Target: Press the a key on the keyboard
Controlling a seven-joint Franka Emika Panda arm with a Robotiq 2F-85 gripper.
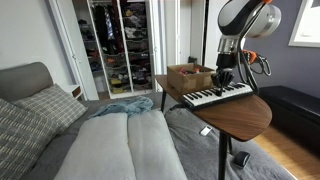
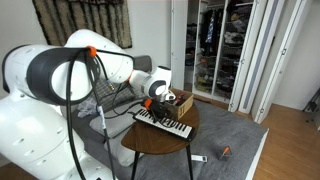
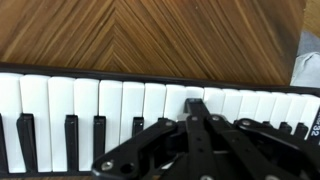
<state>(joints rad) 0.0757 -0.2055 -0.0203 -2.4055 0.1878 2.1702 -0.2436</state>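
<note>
The slim white keyboard lies on the round wooden table, also seen in an exterior view. My gripper stands upright over its middle, also in an exterior view. In the wrist view the white and black keys fill the lower half of the frame. My gripper is shut, its joined fingertips resting on a white key near the middle, which looks slightly pushed down.
A brown open-topped box stands on the table just behind the keyboard, close to my gripper. A bed lies beside the table. An open closet is at the back. Small objects lie on the floor.
</note>
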